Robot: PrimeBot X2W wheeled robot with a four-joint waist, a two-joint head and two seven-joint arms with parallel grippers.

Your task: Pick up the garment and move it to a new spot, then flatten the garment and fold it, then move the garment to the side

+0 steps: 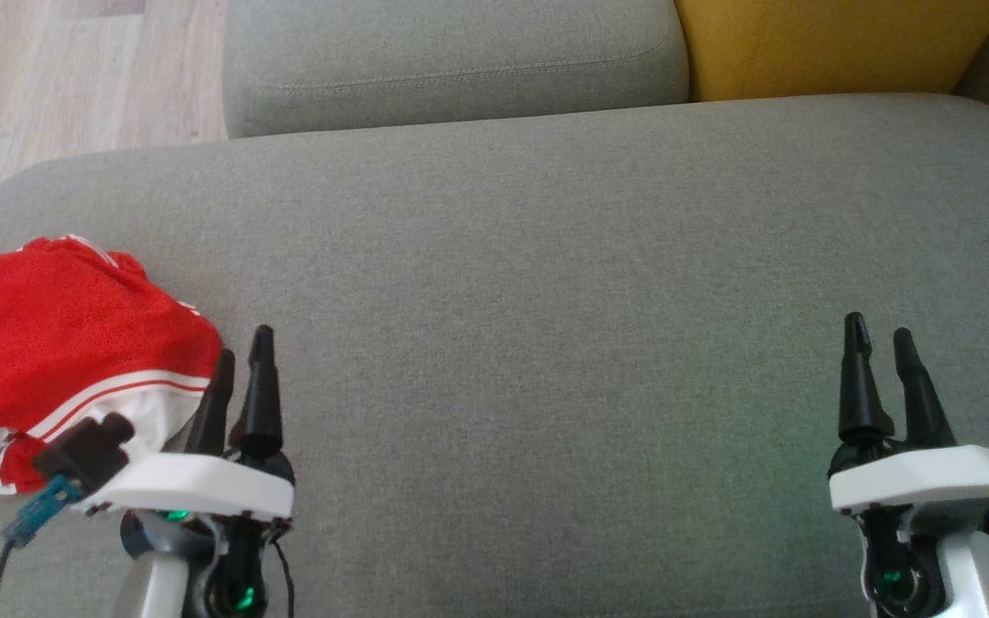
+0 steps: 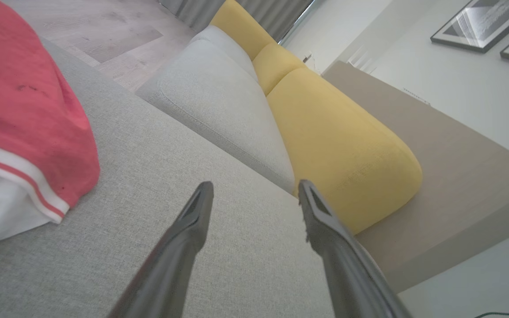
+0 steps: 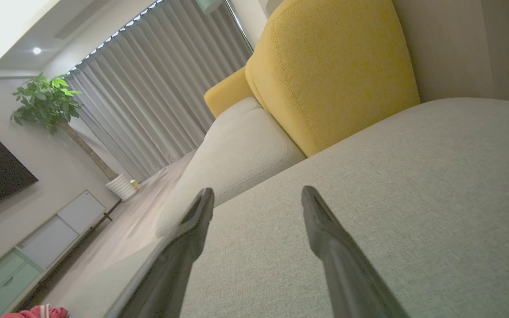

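Both arms sit low at the near edge of the grey sofa seat [image 1: 546, 283], white wrists level, dark fingers pointing away across the fabric. The left gripper [image 1: 243, 343] is right beside the red garment [image 1: 57, 335], tilted a little to the right. Its jaws are spread wide with nothing between them. One finger overlaps the garment's white hem from where I stand, but I can't tell if it touches.

The garment lies bunched at the seat's left edge, red with white stripes and a white panel underneath.

Far over on the right, the right gripper [image 1: 878, 328] hangs well apart from the garment, jaws just as wide and empty, over bare grey fabric. Behind the seat sit a second grey cushion [image 1: 452, 60] and a yellow cushion [image 1: 829, 43].
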